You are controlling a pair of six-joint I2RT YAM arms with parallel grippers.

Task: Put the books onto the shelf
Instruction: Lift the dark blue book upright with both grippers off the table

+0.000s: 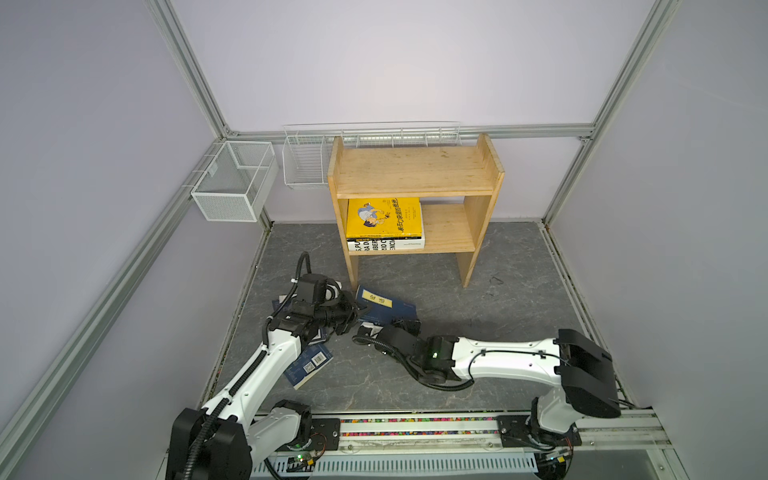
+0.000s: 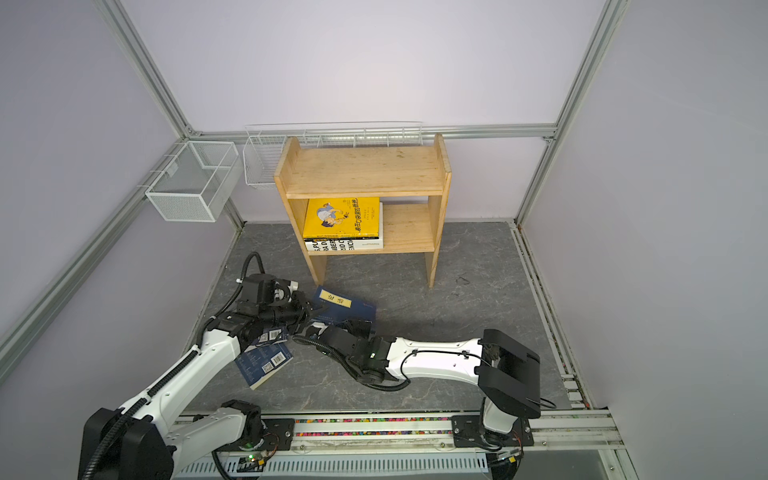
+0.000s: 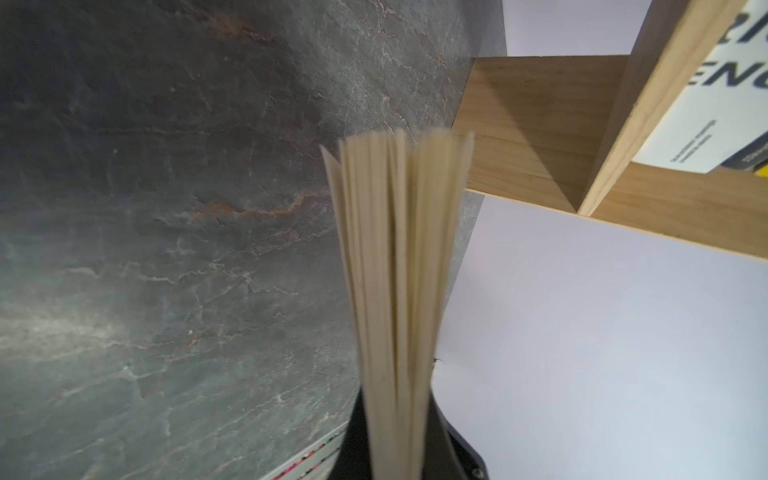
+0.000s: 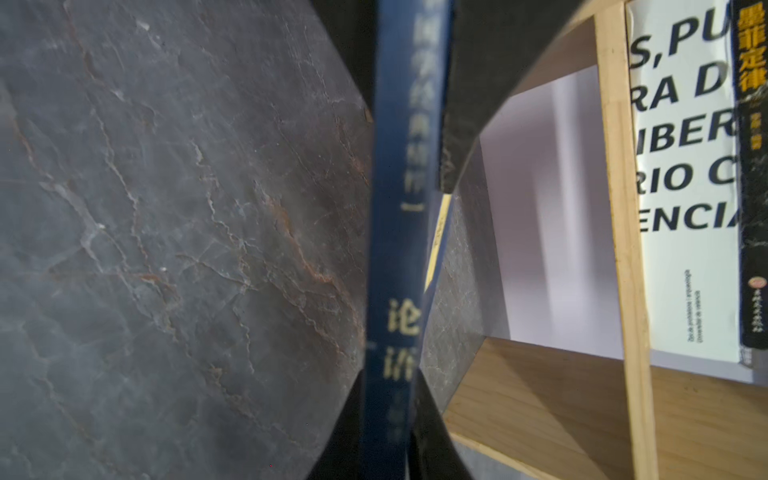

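The left gripper [image 1: 350, 310] is clamped on the fanned cream page edge of the navy book [image 1: 388, 307], at the book's left end in both top views. The right gripper [image 1: 406, 326] straddles its near corner. The gold-lettered spine stands between the jaws, but I cannot tell whether they press it. The book carries a yellow cover label and sits low over the grey bench [image 1: 498, 332], near the left leg of the shelf [image 1: 415, 170]. Open bench lies to its right and between the legs. On the lower tier, against the left panel, a yellow book [image 1: 384, 218] tops a black book [image 4: 753, 187] and a white book [image 1: 386, 246]. Bare board shows beside the stack and across the top tier.
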